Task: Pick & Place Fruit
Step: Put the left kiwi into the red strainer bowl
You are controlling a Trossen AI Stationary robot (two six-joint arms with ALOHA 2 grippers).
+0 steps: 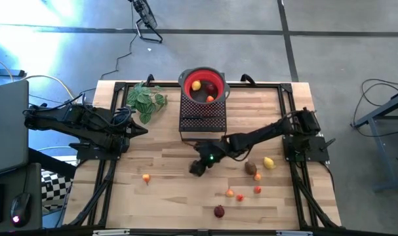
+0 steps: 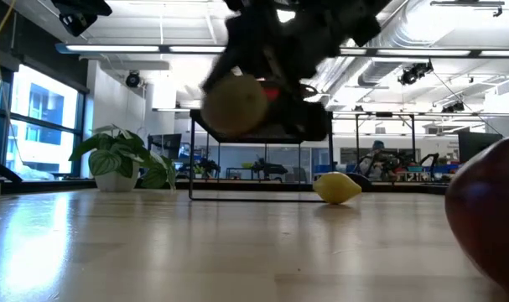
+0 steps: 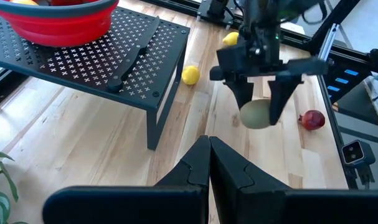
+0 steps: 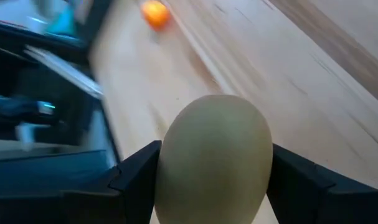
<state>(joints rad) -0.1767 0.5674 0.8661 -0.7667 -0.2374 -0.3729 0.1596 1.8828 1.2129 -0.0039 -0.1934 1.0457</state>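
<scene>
Left claw is pinched together, idle by the plant. A few fruits sit in the red bowl. Right claw pinches an olive-green fruit above the tabletop; roughly seven are still scattered.

Both jointed arms were matte black. The right end effector had two flat, angular black fingers. A small green light glowed at its wrist.

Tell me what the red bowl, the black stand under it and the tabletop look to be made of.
Red bowl: probably soft silicone or plastic, matte, with stepped folding rings on its wall.
Black stand: likely painted metal, a thin sheet punched with small crosses, on slim legs.
Tabletop: wood, pale glued strips with visible grain and a light sheen.
</scene>
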